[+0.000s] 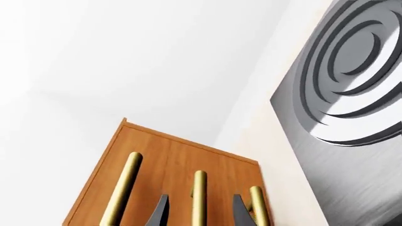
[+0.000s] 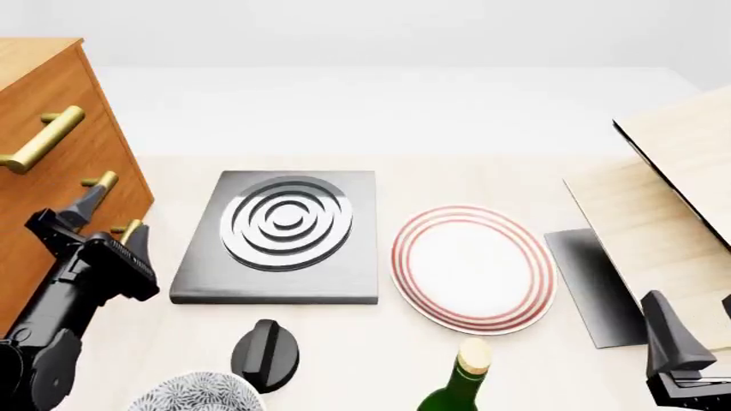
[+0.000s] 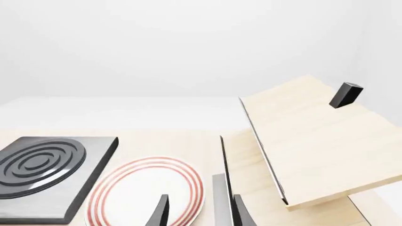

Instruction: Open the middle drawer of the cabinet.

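Observation:
The orange-brown cabinet [image 2: 51,94] stands at the table's left edge, with three brass bar handles on its front. In the left wrist view the cabinet [image 1: 150,146] fills the near field. My left gripper [image 1: 199,214] is open, with one dark finger on each side of the middle drawer's brass handle [image 1: 199,188]. The middle drawer [image 1: 176,179] looks flush with the other two. In the front view my left gripper [image 2: 112,224] is right against the cabinet front at the lower handles. My right gripper [image 2: 694,332] is open and empty at the near right, also seen in its wrist view [image 3: 199,214].
A dark grey square pad with raised rings [image 2: 280,235] lies just right of the cabinet. A red-ringed white plate [image 2: 474,265] is at the middle. A green bottle [image 2: 463,381], a black knob [image 2: 269,351] and a patterned bowl [image 2: 194,396] stand near the front. A light wooden board structure [image 2: 674,171] is at the right.

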You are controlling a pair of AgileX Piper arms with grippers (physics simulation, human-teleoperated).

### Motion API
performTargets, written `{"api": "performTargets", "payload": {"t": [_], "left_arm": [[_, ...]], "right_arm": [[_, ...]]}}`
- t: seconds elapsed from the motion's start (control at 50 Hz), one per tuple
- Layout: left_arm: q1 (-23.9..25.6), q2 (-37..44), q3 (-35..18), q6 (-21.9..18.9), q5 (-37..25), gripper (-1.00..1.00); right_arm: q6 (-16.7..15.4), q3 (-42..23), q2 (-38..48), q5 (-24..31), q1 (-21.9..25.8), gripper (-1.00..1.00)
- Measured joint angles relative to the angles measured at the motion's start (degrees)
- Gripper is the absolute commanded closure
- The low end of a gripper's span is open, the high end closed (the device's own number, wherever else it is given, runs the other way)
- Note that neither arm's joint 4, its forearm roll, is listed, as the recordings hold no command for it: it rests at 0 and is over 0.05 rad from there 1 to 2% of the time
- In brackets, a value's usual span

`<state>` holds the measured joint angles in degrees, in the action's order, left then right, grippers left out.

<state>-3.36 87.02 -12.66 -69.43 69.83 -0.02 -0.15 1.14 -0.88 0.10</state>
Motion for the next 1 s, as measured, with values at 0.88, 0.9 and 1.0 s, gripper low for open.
{"api": "performTargets", "payload": {"t": [0.88, 0.9, 1.0], "left_arm": [[-5.5, 6.8, -2.8, -3.8, 0.0, -1.0], [-5.6, 6.8, -2.8, -3.8, 0.0, -1.0], [-6.3, 7.1, -3.0, -4.1, 0.0, -1.0]], "right_arm": [[0.0, 0.0, 0.0, 0.0, 0.0, -1.0], [0.0, 0.0, 0.0, 0.0, 0.0, -1.0], [0.0, 0.0, 0.0, 0.0, 0.0, -1.0]]}}
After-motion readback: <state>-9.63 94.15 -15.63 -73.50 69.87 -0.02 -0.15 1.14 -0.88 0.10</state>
